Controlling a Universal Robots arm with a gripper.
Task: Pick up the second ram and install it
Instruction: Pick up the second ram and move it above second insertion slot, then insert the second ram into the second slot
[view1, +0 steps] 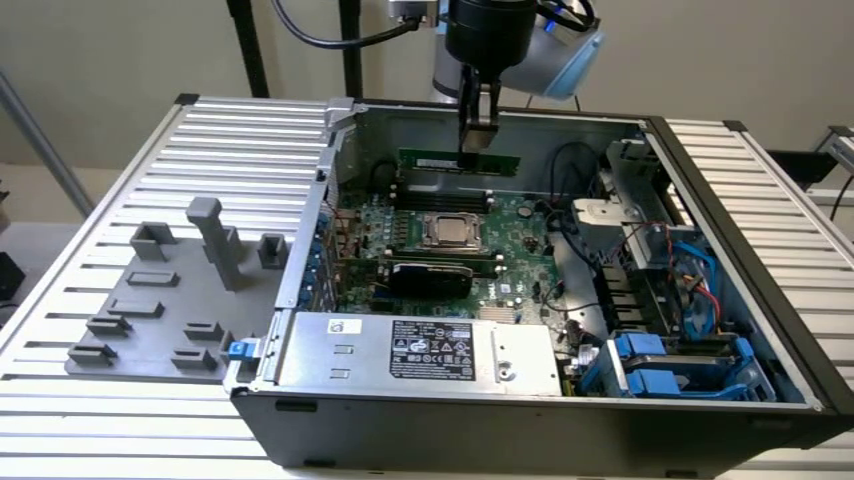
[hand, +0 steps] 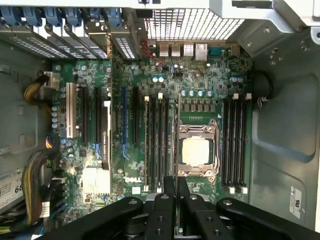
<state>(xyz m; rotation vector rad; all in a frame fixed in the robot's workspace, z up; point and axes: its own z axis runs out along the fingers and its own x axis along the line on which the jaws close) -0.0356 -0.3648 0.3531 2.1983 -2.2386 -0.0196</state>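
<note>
Above the motherboard, up toward the back wall of the open computer case, the second ram hangs level in the air, long edge down, clear of the board beneath it. And the claw has it! The fingers are pinched narrow on the stick's flat faces. They take it by the top edge, a touch toward the exterior view's right of its middle, with the arm dropping in from overhead.

The wrist view looks past the black fingers straight down at the board. The processor socket sits in the middle, with banks of long dark memory slots on either side of it. Which slot the stick lines up with, I can't say from here.

As for handling, this looks a light, thin, stiff little board. It won't sag, but I'd call it delicate: the chips and the contact edge want no scraping or twisting. Flat faces near the top edge are the right hold. With smooth faces and a grip slightly off-centre, it could tip or slide if pushed unevenly.

Over on the table, the grey fixture blocks sit well apart from the claw.
</note>
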